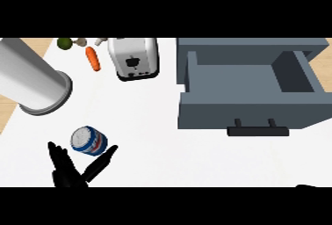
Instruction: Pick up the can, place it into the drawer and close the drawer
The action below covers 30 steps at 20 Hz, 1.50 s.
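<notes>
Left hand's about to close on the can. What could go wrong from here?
1. The left hand is open, with the can between fingers and thumb near their tips; closing this shallow may squeeze the can out or tip it.
2. The drawer lies far to the right, so the carry across the counter is long.
3. The can must clear the drawer's front wall and handle before lowering.

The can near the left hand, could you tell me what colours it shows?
The can has a blue side with red-and-white markings and a silvery top, seen in the head view.
</notes>
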Tool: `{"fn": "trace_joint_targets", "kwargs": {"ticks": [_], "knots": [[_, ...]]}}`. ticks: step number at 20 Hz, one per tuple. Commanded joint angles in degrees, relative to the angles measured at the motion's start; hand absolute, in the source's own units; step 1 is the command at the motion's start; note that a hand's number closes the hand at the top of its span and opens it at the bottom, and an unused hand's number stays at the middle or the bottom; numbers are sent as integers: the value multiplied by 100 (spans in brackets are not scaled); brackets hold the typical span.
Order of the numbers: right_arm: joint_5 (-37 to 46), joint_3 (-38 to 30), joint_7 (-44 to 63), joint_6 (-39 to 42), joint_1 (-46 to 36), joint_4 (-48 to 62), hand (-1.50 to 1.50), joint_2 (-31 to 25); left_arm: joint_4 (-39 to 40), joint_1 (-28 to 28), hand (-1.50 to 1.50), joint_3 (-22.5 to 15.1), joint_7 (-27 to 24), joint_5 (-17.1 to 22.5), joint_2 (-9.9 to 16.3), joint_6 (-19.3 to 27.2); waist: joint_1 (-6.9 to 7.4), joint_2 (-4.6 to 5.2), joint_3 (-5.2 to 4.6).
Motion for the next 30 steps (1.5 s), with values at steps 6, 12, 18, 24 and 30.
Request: {"fn": "trace_joint_targets", "kwargs": {"ticks": [6, 12, 18, 24, 30], "knots": [[172, 53, -154, 161, 67, -21, -150, 192, 1467, -329, -150, 298, -1383, 1163, -18, -487, -3, 2, 2], [50, -86, 149, 194, -73, -121, -150, 126, 2624, -1283, -150, 1134, -1583, 1221, -17, -1030, -22, 6, 1], [406, 73, 366, 48, -459, 77, -150, 140, 3047, -1631, -150, 1356, -1529, 1013, 295, -1402, -9, 8, 2], [-130, -515, 111, 381, -218, 81, -150, -54, 3466, -2040, -150, 1179, -1539, 877, 243, -1854, -33, 8, 2], [254, -53, 792, 21, -404, -590, -150, 148, 3876, -2581, 150, 1445, -1539, 1015, 479, -2493, -31, 10, -1]]}}
